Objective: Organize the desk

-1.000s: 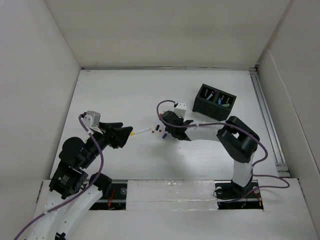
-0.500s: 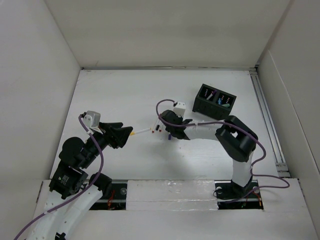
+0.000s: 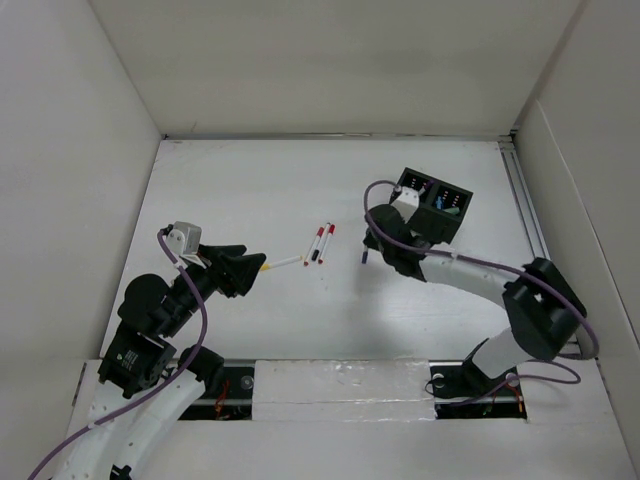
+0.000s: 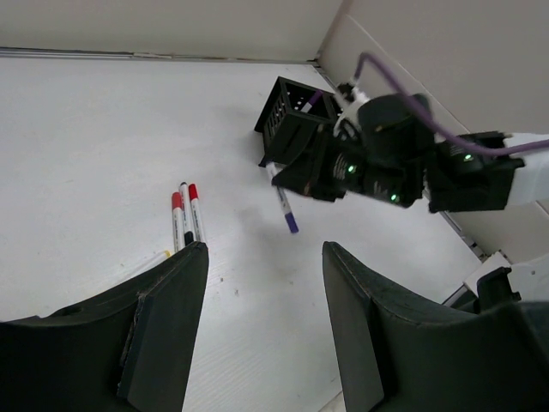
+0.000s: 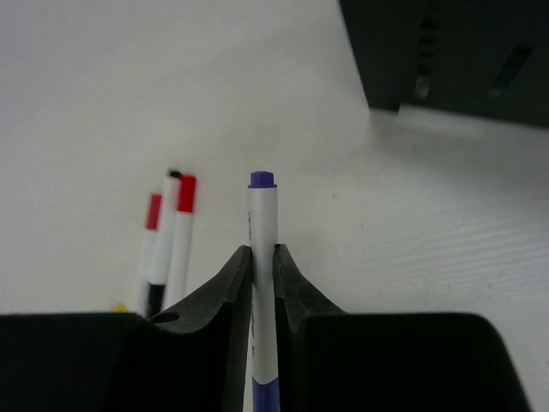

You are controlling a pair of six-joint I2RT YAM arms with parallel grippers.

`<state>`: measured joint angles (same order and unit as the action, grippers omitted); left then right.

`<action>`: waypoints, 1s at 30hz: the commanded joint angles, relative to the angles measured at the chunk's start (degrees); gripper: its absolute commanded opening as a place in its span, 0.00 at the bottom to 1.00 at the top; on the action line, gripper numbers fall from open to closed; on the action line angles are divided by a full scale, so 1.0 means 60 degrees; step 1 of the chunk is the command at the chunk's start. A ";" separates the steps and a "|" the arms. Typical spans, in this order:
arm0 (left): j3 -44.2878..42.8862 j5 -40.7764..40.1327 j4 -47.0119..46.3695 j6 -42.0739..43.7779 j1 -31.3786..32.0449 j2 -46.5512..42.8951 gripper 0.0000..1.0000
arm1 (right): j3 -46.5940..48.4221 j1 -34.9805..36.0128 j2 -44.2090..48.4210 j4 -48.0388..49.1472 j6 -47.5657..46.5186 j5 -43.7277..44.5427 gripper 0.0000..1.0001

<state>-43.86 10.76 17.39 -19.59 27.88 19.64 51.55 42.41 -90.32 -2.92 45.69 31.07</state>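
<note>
The right arm (image 3: 470, 283) stretches toward 10 o'clock, right tool (image 5: 262, 268) pinching a purple-capped pen (image 5: 262, 215); left tool (image 4: 262, 257) hangs wide, holding nothing.

A small black two-compartment organizer box (image 4: 276, 129) stands with a white pen with a purple cap (image 5: 262, 219) raised off the surface and tilted just beside it. Well apart from the box, white markers with red and black ends (image 3: 320, 243) lie side by side, a thin white pen with a yellow tip (image 3: 285, 263) near them.
</note>
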 commanded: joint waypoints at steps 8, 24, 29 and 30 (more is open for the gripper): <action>0.0029 0.0242 -0.0466 0.0102 -0.0047 -0.0006 0.52 | 0.1512 -0.2321 0.1550 0.1540 -0.1182 0.2214 0.00; 0.0029 0.0139 -0.0452 0.0087 -0.0047 0.0096 0.52 | 0.4021 -0.2953 -0.1895 0.3710 -0.4848 0.5252 0.00; 0.0044 0.0081 -0.0452 0.0072 -0.0047 0.0081 0.52 | 0.2809 -0.2953 -0.0725 0.2904 -0.3006 0.3458 0.00; 0.0029 0.0124 -0.0437 0.0072 -0.0047 0.0096 0.52 | 0.2573 -0.2663 -0.0490 0.2918 -0.2914 0.3000 0.00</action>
<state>-43.86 10.96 17.39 -19.57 27.88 19.75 69.47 24.67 -98.74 13.98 23.11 55.94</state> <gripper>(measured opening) 0.520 0.010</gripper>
